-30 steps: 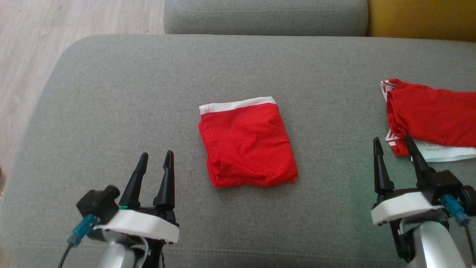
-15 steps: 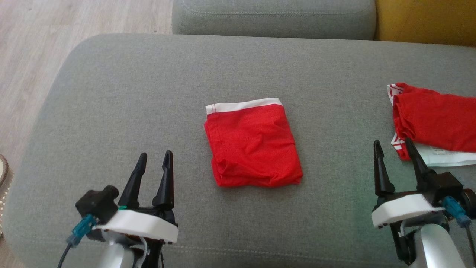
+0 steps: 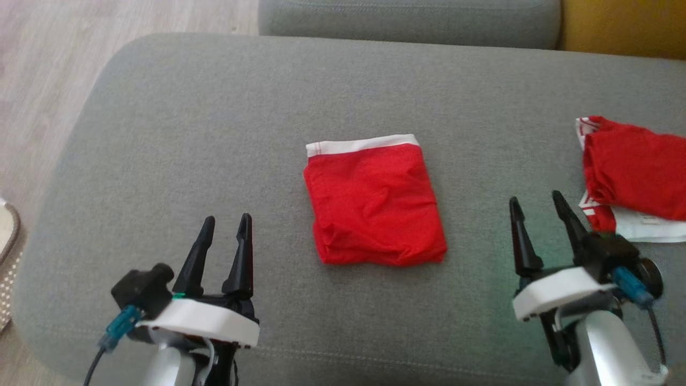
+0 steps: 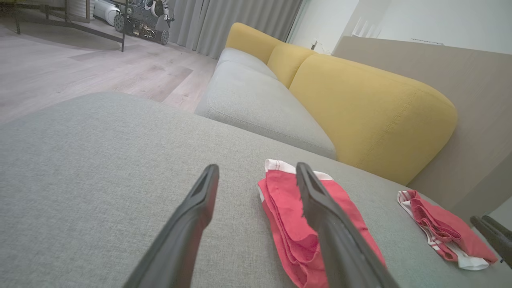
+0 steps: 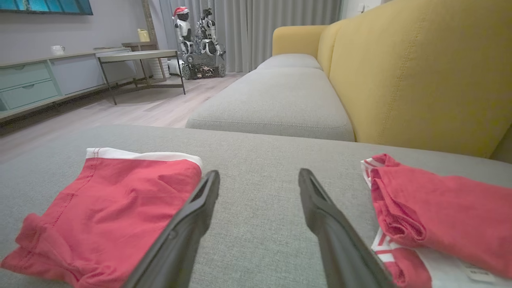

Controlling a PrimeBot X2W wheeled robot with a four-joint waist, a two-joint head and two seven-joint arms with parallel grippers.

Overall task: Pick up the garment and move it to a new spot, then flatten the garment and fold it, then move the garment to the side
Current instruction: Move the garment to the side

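Jaws on both grippers stand wide apart, with nothing between them. In the head view, the left gripper (image 3: pixel 227 219) sits at the near left of the grey seat cushion (image 3: pixel 187 134) and the right gripper (image 3: pixel 536 197) at the near right. The folded red garment (image 3: pixel 375 206) lies flat between them in the middle of the cushion, its white waistband on the far edge, and neither gripper touches it. A second red garment (image 3: pixel 632 177), rumpled over white cloth, lies at the right edge just beside the right gripper's fingers. Wooden floor (image 3: pixel 48 64) shows to the left. The left wrist view looks along the cushion. It shows the folded garment's stacked layers edge-on, partly behind one of the spread fingers, and the yellow backrest (image 4: pixel 372 108) beyond. The right gripper's dark tips show at the far right near the rumpled pile. In the right wrist view, bare cushion fills the gap between the fingers, with the folded garment to the left and the rumpled one to the right. Behind them are a low cabinet (image 5: pixel 28 84), a table (image 5: pixel 140 56) and wheeled robots (image 5: pixel 198 44) by the curtains.
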